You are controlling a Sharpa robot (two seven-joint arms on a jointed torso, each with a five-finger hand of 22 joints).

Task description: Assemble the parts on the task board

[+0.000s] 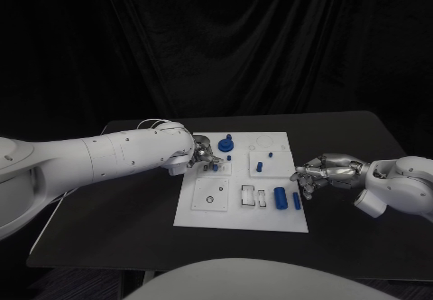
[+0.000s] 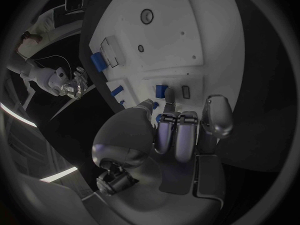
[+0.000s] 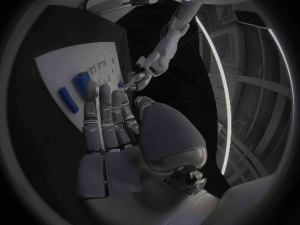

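Parts wait on the task board (image 1: 200, 212) mid-table: nearest, a blue cylinder (image 1: 281, 197) lies loose just beside the empty, half-curled right hand (image 1: 318, 175), likely its next pick, while farther back the left hand (image 1: 204, 156) pinches a small blue piece (image 2: 162, 91) over the board.

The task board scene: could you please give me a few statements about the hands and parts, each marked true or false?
1. The left hand is over the task board's left edge. True.
2. The right hand holds a blue part. False: it holds nothing, fingers extended, beside the board's right edge.
3. Two blue cylinders lie near the board's right edge. True.
4. The board sits on a white table. False: the table is black.
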